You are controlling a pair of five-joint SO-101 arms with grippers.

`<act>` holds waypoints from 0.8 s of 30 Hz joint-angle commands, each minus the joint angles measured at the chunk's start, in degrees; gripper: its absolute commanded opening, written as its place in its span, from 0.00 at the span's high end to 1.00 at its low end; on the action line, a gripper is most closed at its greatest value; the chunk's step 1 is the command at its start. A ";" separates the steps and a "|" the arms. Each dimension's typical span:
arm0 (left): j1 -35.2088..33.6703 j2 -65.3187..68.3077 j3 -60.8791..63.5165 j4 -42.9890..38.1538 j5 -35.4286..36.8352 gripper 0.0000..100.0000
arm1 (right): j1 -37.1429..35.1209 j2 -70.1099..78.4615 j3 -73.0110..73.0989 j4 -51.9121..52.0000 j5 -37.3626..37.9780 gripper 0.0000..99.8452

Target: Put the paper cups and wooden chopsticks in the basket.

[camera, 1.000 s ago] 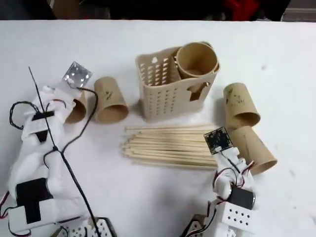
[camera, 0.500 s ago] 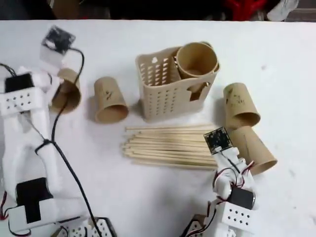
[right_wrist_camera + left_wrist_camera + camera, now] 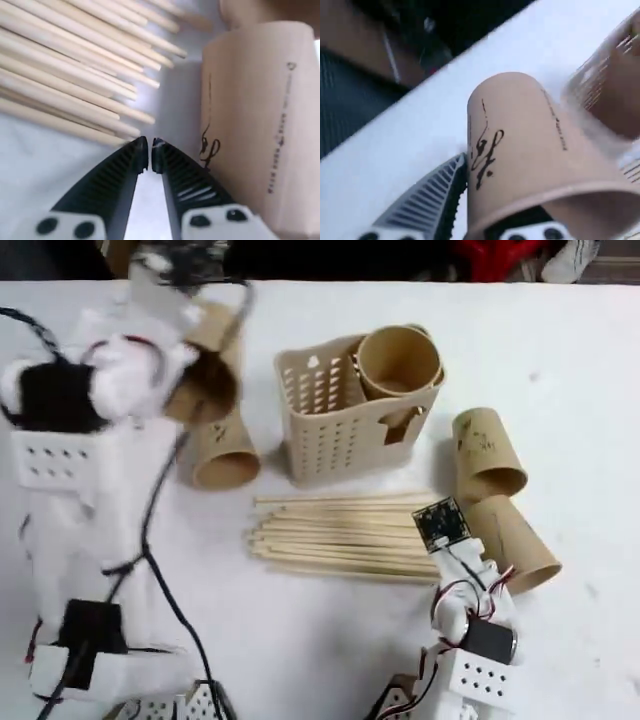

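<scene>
My left gripper [image 3: 192, 378] is raised above the table left of the basket [image 3: 330, 445] and is shut on a brown paper cup [image 3: 208, 368], which lies tilted with its mouth toward the camera. In the left wrist view the held cup [image 3: 530, 150] sits against one ribbed finger [image 3: 437, 192], and the basket [image 3: 615, 85] shows blurred beyond it. One cup [image 3: 398, 360] stands inside the basket. Another cup [image 3: 222, 445] lies on the table below the held one. The wooden chopsticks [image 3: 345, 535] lie in a pile in front of the basket. My right gripper [image 3: 149, 148] is shut and empty, low between the chopsticks [image 3: 75, 85] and a lying cup [image 3: 260, 125].
Two more cups [image 3: 487, 452] [image 3: 512, 540] lie on their sides right of the chopsticks, by the right arm [image 3: 470, 630]. Black cables hang along the left arm [image 3: 70, 540]. The white table [image 3: 560, 350] has free room at the back right.
The left arm has lifted its cup off the table at the far left and swung it up and right toward the basket. The right arm has kept still.
</scene>
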 commanded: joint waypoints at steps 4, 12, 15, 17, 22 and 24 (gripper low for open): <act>19.30 0.13 -6.68 -6.59 8.97 0.98 | 0.92 -0.31 0.18 -1.10 0.26 0.97; 27.38 10.15 -7.21 -9.93 10.81 0.98 | 0.92 -0.31 0.18 -1.10 0.35 0.97; 28.26 13.58 -7.21 -11.69 10.90 0.98 | 0.92 -0.31 0.18 -1.10 0.35 0.97; 28.18 15.16 -7.21 -13.36 10.90 0.98 | 0.92 -0.31 0.18 -1.10 0.35 0.97; 28.26 16.75 -7.21 -13.98 10.90 0.92 | 0.92 -0.31 0.18 -1.19 0.35 0.97; 28.26 16.84 -7.12 -14.24 10.90 0.88 | 0.92 -0.31 0.18 -1.19 0.35 0.97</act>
